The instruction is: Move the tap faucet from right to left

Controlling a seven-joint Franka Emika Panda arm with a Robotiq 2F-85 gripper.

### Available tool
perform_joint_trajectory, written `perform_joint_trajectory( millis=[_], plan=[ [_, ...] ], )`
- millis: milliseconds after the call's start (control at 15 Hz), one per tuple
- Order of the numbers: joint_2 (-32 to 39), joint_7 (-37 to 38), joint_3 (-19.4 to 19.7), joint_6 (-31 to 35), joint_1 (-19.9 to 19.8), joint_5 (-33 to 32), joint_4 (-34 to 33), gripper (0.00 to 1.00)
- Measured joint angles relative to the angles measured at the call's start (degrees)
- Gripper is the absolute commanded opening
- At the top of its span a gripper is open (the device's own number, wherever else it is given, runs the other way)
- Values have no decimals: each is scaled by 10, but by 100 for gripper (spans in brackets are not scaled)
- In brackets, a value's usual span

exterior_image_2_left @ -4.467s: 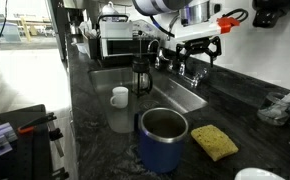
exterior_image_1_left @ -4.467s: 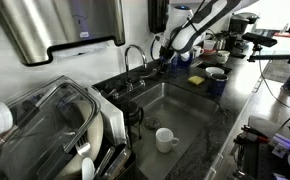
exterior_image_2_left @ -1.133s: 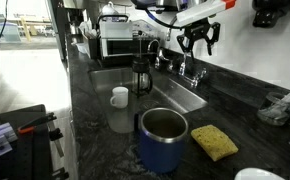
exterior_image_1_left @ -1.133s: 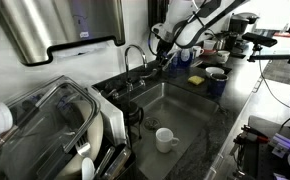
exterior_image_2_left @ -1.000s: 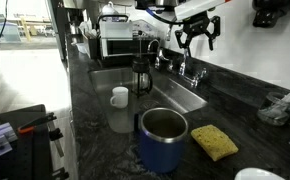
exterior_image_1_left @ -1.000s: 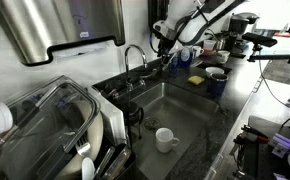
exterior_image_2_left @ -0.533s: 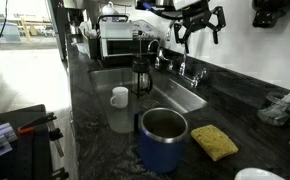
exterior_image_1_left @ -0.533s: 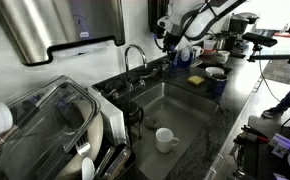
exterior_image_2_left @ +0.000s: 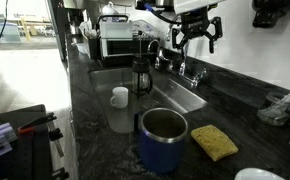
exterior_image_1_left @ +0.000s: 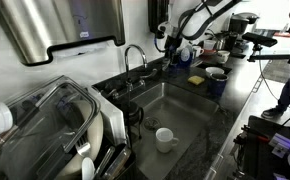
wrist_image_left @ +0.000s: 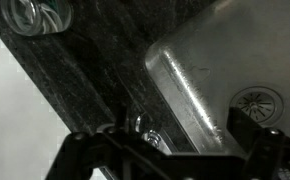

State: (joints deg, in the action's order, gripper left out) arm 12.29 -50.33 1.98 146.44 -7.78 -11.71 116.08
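Exterior views face sink (exterior_image_1_left: 185, 112) (exterior_image_2_left: 177, 99) from opposite ends, mid-distance; wrist view looks down close on sink corner.

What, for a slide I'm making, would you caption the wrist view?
Open gripper hovering above the dark stone counter and steel sink, with the sink's drain in sight.

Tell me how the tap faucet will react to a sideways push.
The tap faucet looks rigid and fixed at its base behind the sink, so it probably swivels, not tips. Its shiny, thin spout is likely slippery.
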Motion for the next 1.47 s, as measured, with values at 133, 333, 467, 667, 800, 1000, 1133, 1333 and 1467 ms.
perform_joint_trajectory(
  millis=[133, 333, 467, 667, 800, 1000, 1133, 1333, 1467],
  plan=[
    [11, -59, -4, -13, -9, 64, -10, 100],
    [31, -144, -14, -18, -29, 146, -30, 100],
    [43, -180, -17, -18, -38, 176, -42, 100],
    [63, -221, -21, -19, -46, 208, -59, 100],
    [77, -250, -31, -18, -54, 237, -69, 100],
    [99, -292, -48, -18, -69, 283, -86, 100],
    [111, -315, -56, -18, -77, 304, -96, 100],
    [117, -325, -58, -17, -82, 310, -105, 100],
    [118, -325, -58, -17, -82, 309, -105, 100]
  ],
)
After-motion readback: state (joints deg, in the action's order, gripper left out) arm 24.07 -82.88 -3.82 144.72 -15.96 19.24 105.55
